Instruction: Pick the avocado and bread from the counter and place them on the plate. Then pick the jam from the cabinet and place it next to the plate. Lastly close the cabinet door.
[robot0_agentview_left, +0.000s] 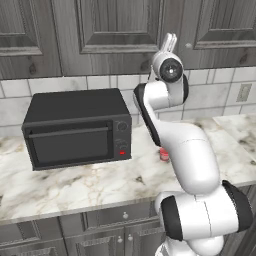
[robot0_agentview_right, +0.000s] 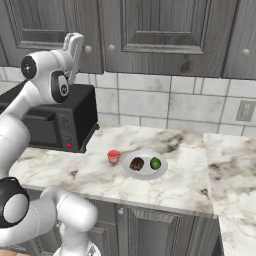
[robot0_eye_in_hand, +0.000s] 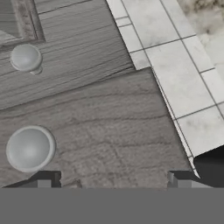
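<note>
Left base view: the white arm reaches up so that its pincer (robot0_agentview_left: 170, 42) sits against the lower edge of the grey wood-grain cabinet door (robot0_agentview_left: 120, 25), which looks flush with the neighbouring panels. That height suits the last step, pushing the door to. On the white marble counter (robot0_agentview_left: 75, 182) a black microwave oven (robot0_agentview_left: 77, 127) stands at the left. Just right of it, half hidden behind the arm, is the small pink jam jar.

Right base view: the pincer (robot0_agentview_right: 75, 47) again rests high at the door (robot0_agentview_right: 45, 30), near a round grey knob (robot0_agentview_right: 88, 49). On the counter (robot0_agentview_right: 190, 185) the small round white plate (robot0_agentview_right: 145, 171) holds both foods side by side: the dark brown speckled bread (robot0_agentview_right: 137, 163) on its left half and the glossy dark green avocado (robot0_agentview_right: 155, 163) on its right. The jam (robot0_agentview_right: 113, 157) stands upright just beside the plate's left rim, not on it. Both placements look finished.

Hand view: the camera faces the door (robot0_eye_in_hand: 100, 131) closely, with a large round knob (robot0_eye_in_hand: 29, 148) at lower left and a second knob (robot0_eye_in_hand: 26, 58) higher up. The two dark fingertips (robot0_eye_in_hand: 46, 178) stand wide apart with nothing between them. The door seems shut or nearly so, though I cannot see the seam clearly.
</note>
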